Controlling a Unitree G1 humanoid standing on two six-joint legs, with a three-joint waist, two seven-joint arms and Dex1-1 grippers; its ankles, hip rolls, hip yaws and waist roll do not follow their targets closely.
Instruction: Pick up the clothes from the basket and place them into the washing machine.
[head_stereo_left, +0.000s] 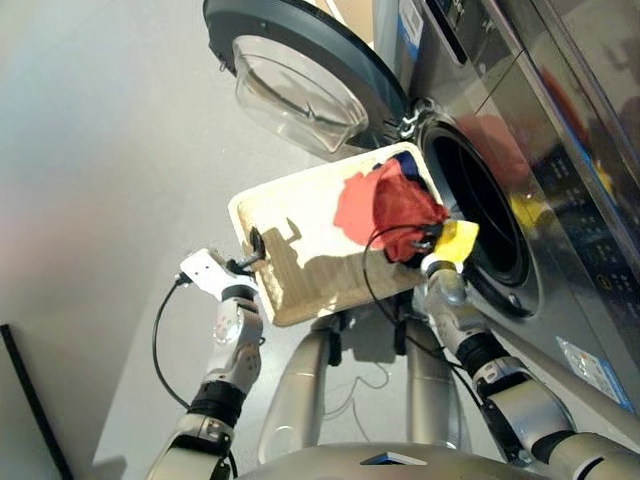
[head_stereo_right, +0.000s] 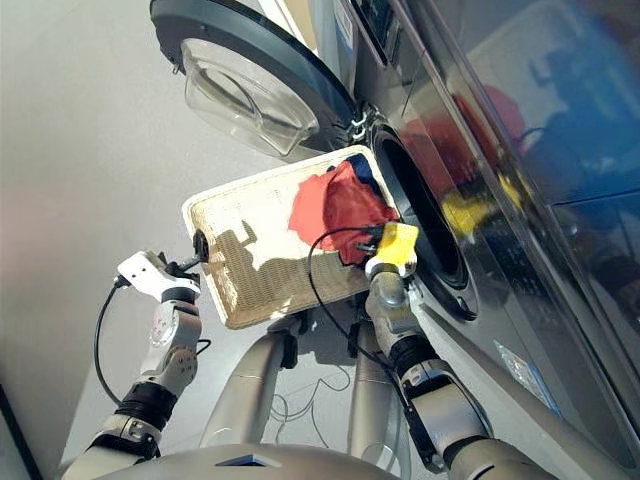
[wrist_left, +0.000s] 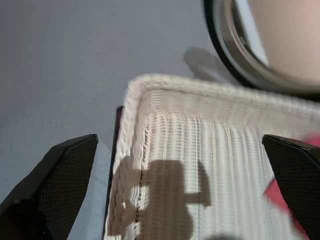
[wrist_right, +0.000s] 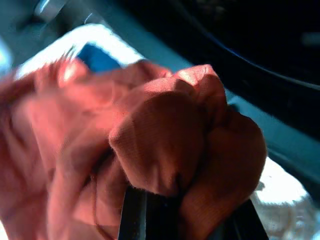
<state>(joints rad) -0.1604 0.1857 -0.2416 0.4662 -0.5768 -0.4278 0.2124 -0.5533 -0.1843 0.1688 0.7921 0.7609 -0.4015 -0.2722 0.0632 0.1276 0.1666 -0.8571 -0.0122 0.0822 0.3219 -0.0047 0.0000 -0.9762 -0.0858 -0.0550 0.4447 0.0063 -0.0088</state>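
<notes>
The right pincer (head_stereo_left: 432, 238) is clamped on the coral-red garment (head_stereo_left: 395, 208), bunched up at the basket (head_stereo_left: 290, 270) corner nearest the washing machine (head_stereo_left: 500, 190) drum hole, with a navy blue garment (head_stereo_left: 405, 162) peeking out beside it. The left pincer (head_stereo_left: 250, 258) (its 2 fingers spread wide) sits at the basket's opposite rim, the porthole door (head_stereo_left: 300, 85) swung open
</notes>
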